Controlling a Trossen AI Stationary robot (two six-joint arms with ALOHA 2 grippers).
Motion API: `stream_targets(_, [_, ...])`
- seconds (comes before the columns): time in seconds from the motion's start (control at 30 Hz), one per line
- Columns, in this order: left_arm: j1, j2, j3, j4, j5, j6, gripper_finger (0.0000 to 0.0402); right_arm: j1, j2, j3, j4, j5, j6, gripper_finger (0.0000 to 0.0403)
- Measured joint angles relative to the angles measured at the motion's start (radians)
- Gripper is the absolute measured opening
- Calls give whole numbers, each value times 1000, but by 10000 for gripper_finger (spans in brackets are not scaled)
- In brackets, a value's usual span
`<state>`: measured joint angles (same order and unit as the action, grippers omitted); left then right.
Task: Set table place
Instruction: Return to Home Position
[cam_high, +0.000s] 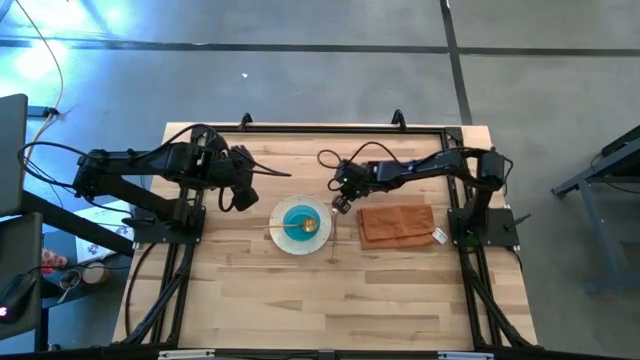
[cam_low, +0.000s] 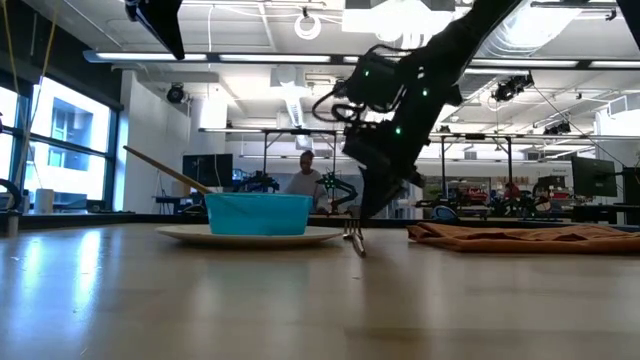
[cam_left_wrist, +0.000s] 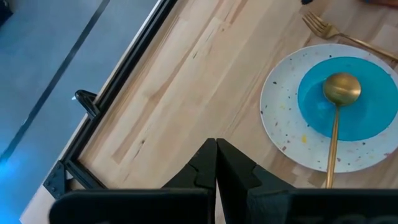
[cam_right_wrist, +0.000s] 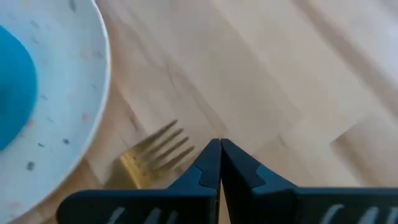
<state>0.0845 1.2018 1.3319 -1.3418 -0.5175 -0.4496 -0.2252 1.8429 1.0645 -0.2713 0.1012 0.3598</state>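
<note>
A speckled white plate (cam_high: 283, 236) sits mid-table with a blue bowl (cam_high: 297, 212) on it. A gold spoon (cam_high: 308, 224) rests with its head in the bowl and its handle over the rim (cam_low: 165, 168). A gold fork (cam_high: 331, 240) lies on the table just right of the plate, tines toward the far edge (cam_right_wrist: 158, 152). A rust-orange napkin (cam_high: 397, 225) lies flat to the right. My right gripper (cam_high: 341, 207) is shut, low over the fork's tine end (cam_right_wrist: 220, 146). My left gripper (cam_high: 243, 200) is shut and empty, raised left of the plate (cam_left_wrist: 216, 146). My right gripper's shut fingers (cam_right_wrist: 208, 163) point down beside the fork's tines (cam_right_wrist: 163, 148), with nothing between them. I cannot tell whether they touch the fork.
The black rail frame (cam_high: 300, 130) borders the table. A white tag (cam_high: 438, 236) sticks out of the napkin's right end. Bare wood lies toward the near edge (cam_high: 330, 310). A person shows far off in the room behind (cam_low: 303, 178).
</note>
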Motion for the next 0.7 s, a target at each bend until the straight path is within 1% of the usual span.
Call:
stream_targets(0.17, [0,-17,-7,8,-9,31,0,1,-94,0,-46,24,-27,0])
stream_targets(0.23, [0,-54,-37,36,-19,34,0,1,-154,0,-95,49,-45,0])
stream_targets(0.3, [0,-111,-92,82,-19,34,0,1,-225,0,-153,78,-61,0])
stream_targets(0.4, [0,-235,-222,213,-18,40,0,0,-342,0,-207,110,-101,0])
stream_targets(0.47, [0,-335,-340,348,-5,68,0,0,-415,0,-186,132,-131,0])
stream_targets(0.6, [0,-527,-590,627,64,112,0,-6,-548,0,-149,135,-187,0])
stream_targets(0.7, [0,-637,-733,729,102,105,0,-11,-640,0,-173,124,-214,0])
